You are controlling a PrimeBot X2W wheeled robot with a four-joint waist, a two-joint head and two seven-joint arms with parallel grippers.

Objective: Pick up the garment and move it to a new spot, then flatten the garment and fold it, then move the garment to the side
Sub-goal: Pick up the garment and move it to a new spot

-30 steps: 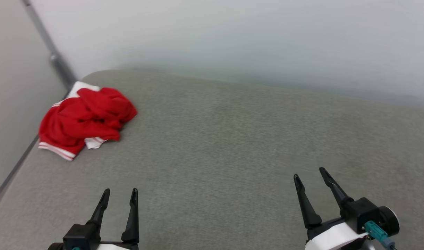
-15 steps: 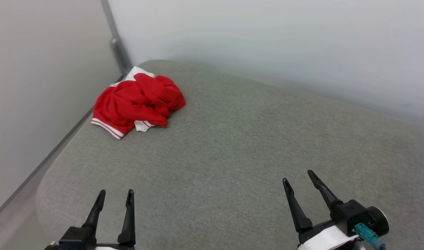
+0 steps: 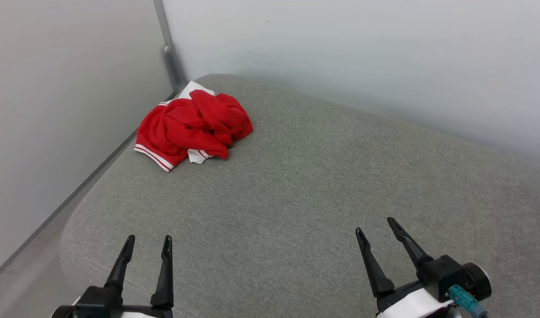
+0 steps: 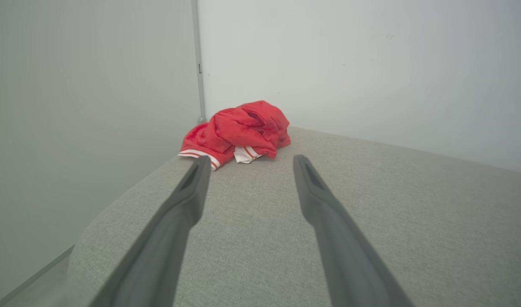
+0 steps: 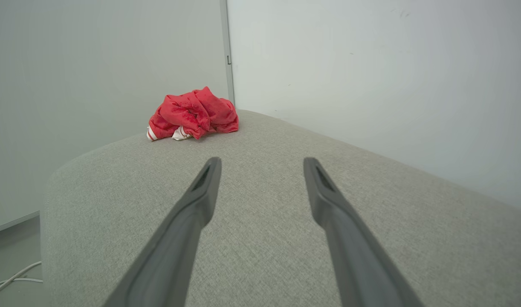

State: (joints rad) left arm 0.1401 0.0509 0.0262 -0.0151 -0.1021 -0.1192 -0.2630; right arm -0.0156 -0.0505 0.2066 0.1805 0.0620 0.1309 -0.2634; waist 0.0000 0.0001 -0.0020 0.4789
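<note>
Pale walls (image 3: pixel 363 48) are seen meeting at a grey corner post (image 3: pixel 169 53), and a padded worktop (image 3: pixel 296 190) covered in grey fabric is set into that corner. The garment (image 3: pixel 192 128) is shown as a crumpled red heap at the worktop's far left corner, close to the post and near the left edge, with the wide middle of the surface bare. The left gripper (image 3: pixel 149 239) and the right gripper (image 3: pixel 375 225) are pictured low at the near edge, well apart from the heap, each with its jaws spread wide and nothing held between them. The pick-up is judged not yet begun. It would best be made by the left gripper, which lies nearer. The heap should be approached from the open side, so that the fingers are kept off the walls. The raised red folds at the top should be taken rather than the striped hem (image 3: pixel 154 155) lying flat against the fabric. Several layers should be pinched deeply, and the heap lifted fully clear before it is carried toward the middle, where room for flattening is offered. A white sleeve (image 3: pixel 194 87) is glimpsed at the back.
</note>
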